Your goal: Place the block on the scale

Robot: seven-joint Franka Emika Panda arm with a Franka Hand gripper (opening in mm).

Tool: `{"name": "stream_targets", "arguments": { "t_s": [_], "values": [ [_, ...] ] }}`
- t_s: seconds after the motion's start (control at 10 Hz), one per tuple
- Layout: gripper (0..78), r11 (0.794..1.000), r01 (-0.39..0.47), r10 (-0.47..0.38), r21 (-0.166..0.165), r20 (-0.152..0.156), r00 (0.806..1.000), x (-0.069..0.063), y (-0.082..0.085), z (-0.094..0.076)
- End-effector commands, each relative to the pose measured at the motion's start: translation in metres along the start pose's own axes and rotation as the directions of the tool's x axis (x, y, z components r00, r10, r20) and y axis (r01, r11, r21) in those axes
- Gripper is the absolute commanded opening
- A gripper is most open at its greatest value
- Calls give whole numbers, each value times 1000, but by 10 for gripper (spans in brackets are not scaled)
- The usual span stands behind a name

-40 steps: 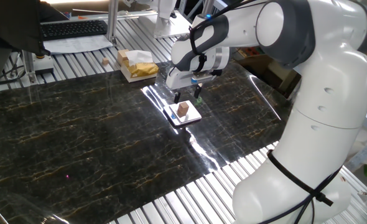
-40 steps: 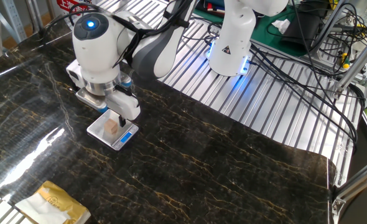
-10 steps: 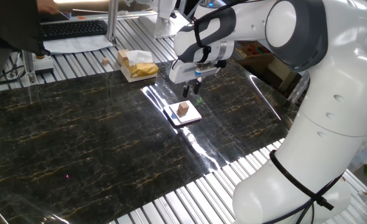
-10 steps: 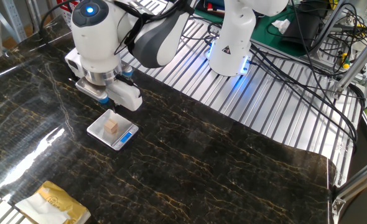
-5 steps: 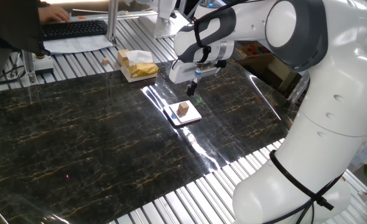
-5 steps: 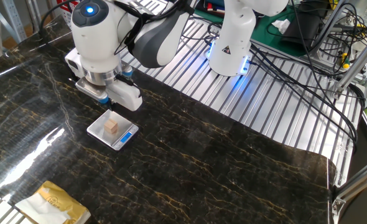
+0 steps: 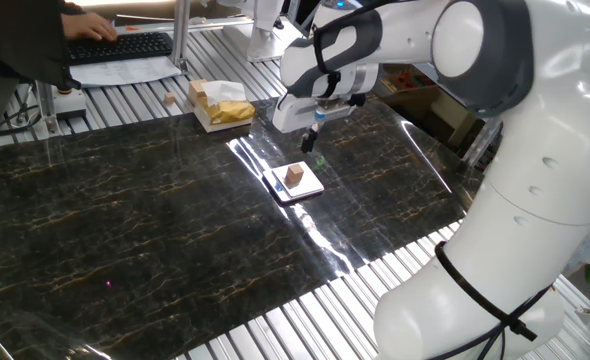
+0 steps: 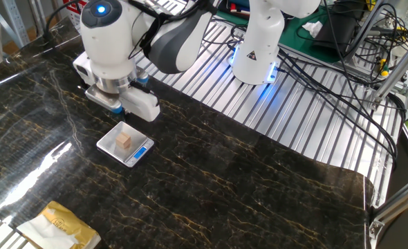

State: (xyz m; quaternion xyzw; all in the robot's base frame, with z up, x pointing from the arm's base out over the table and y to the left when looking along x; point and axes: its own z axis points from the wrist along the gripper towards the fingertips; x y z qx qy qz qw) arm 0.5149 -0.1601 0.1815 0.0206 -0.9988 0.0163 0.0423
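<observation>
Desk: dark marble-look desk (image 7: 125,220) with gold veins, lying on silver metal slats. Bright light shines off it near the middle.
Back of the room: a black keyboard (image 7: 115,45) with a person's hand (image 7: 87,26) on it, and many cables on the far side in the other fixed view.
Scale: small flat square scale with a shiny white top plate and a blue mark on one edge (image 8: 125,146). It lies flat on the desk so a thing can rest on it.
Block: tiny tan-brown wooden cube (image 8: 124,140). It sits upright on the middle of the scale's plate, touching nothing else. That is where the task wants it.
Robot arm: big white arm (image 7: 495,150) bent over the desk, its wrist above the scale.
Fingers: the dark fingers (image 7: 311,136) hang above and a little behind the block, well clear of it. They hold nothing. They are shut, with no gap between them.
How far along: the job looks done, since the block rests on the plate alone.
Next move: most likely the arm only needs to go up and away, straight, so it does not bump the cube.
Other things: a pale-yellow boxy stack (image 7: 218,104) near the desk's edge, far from the scale, and one more tiny tan cube (image 7: 167,99) on the slats beside it.
</observation>
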Motion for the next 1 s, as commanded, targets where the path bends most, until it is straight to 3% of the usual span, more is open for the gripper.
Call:
{"name": "stream_targets", "arguments": {
  "t_s": [0.1, 0.3, 1.0],
  "values": [
    [11, 999, 37, -37, -5, -3, 999, 4, 0, -40],
    [11, 999, 37, -37, -5, -9, 999, 2, -5, -48],
    [11, 999, 40, -40, -16, 1, 999, 0, -8, -54]
  ]
}}
